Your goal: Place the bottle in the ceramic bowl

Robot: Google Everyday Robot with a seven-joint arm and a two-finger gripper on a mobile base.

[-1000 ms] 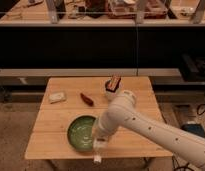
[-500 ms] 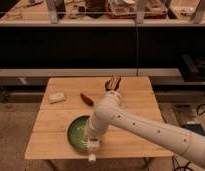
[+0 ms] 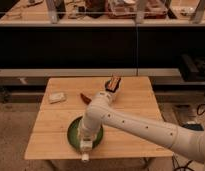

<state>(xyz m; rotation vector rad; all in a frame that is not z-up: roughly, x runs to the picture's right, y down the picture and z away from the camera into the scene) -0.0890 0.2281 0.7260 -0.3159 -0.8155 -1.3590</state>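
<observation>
The dark green ceramic bowl (image 3: 74, 131) sits on the wooden table (image 3: 131, 107) near its front edge, partly covered by my white arm. My gripper (image 3: 86, 146) points down over the bowl's front rim. It is opening to release the bottle (image 3: 85, 156), which is upright below it. Only the bottle's white lower end shows, at the table's front edge, just in front of the bowl. The bottle's label is hidden by the gripper.
A small pale rectangular block (image 3: 57, 97) lies at the table's left. A reddish-brown object (image 3: 85, 97) lies behind the bowl. An orange and dark packet (image 3: 113, 83) stands at the back. Dark shelving and a counter run behind the table.
My arm has swung left and toward the front. The gripper, with the bottle, has moved from the bowl's right side to its front rim.
</observation>
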